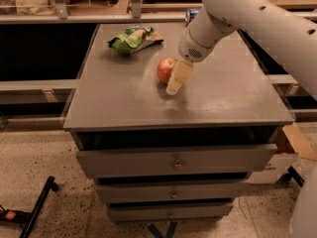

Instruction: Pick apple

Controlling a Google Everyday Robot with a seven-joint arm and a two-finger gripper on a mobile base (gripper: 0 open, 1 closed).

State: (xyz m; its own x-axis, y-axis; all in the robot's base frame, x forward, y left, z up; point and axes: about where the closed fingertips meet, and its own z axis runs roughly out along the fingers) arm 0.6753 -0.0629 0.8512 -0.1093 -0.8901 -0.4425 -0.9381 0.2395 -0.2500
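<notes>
The apple [165, 69] is small, round and red-orange, and sits on the grey cabinet top [124, 103] a little behind its middle. My gripper [175, 85] hangs from the white arm [233, 19], which comes in from the upper right. Its pale yellow tip points down at the cabinet top and is still open just in front of the apple's right side, partly covering it. The apple rests on the surface.
A green snack bag [133, 38] lies at the back left of the top. A blue can [192, 15] shows at the back edge, partly behind the arm. The cabinet has three drawers [173, 162]. A cardboard box [297, 143] stands at the right on the floor.
</notes>
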